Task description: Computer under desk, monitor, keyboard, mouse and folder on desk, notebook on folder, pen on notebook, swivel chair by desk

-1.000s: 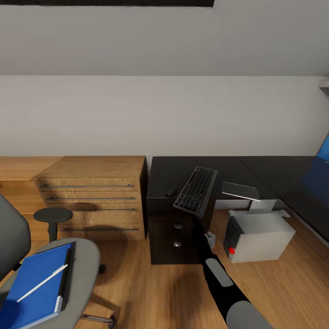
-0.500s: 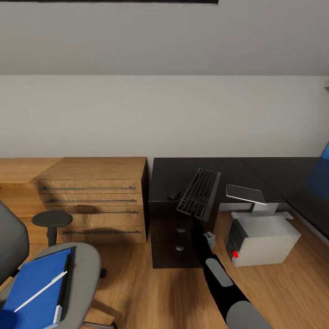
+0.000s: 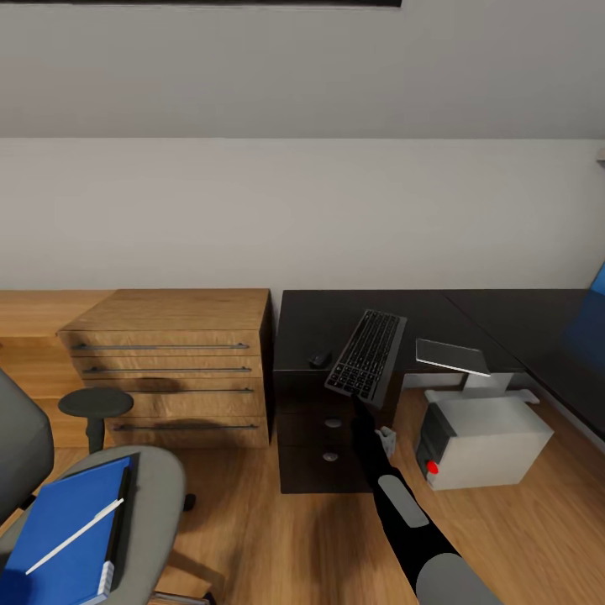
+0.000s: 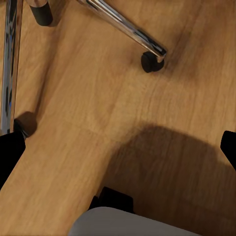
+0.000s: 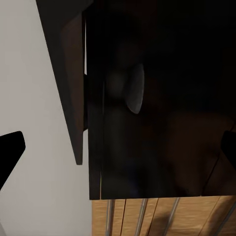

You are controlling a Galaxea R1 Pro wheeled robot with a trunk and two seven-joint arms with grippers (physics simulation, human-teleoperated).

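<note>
- Now the keyboard [image 3: 366, 355] is tilted over the front edge of the desk [image 3: 319, 323], close to the end of the right arm [image 3: 403, 504]; the arm reaches forward and up from the lower edge of the head view to the keyboard's near side.
- The right claw itself is hidden behind the keyboard in the head view. In the right wrist view two dark fingertips [image 5: 11, 150] stand far apart at the two sides, so the claw looks wide open there; it is not holding the keyboard.
- The mouse [image 3: 318, 359] lies on the desk, just beside the keyboard.
- The computer [image 3: 487, 441] stands on the wooden floor [image 3: 277, 538] under the desk, red dot to the front, and a grey flat plate [image 3: 452, 356] is above it.
- The desk is black, with a drawer unit [image 3: 323, 437], and it stands against a white wall [image 3: 302, 210]. A wooden chest [image 3: 168, 370] with metal handles is touching its side.
- The swivel chair [image 3: 155, 496] is well apart from the desk. On its seat lies the folder [image 3: 63, 529], with the pen [image 3: 76, 533] across it and the notebook [image 3: 120, 521] along one edge.
- The left wrist view shows the floor, chrome chair legs [image 4: 123, 27] with a black wheel, and dark fingertips [image 4: 229, 147] spread wide with nothing between them.
</note>
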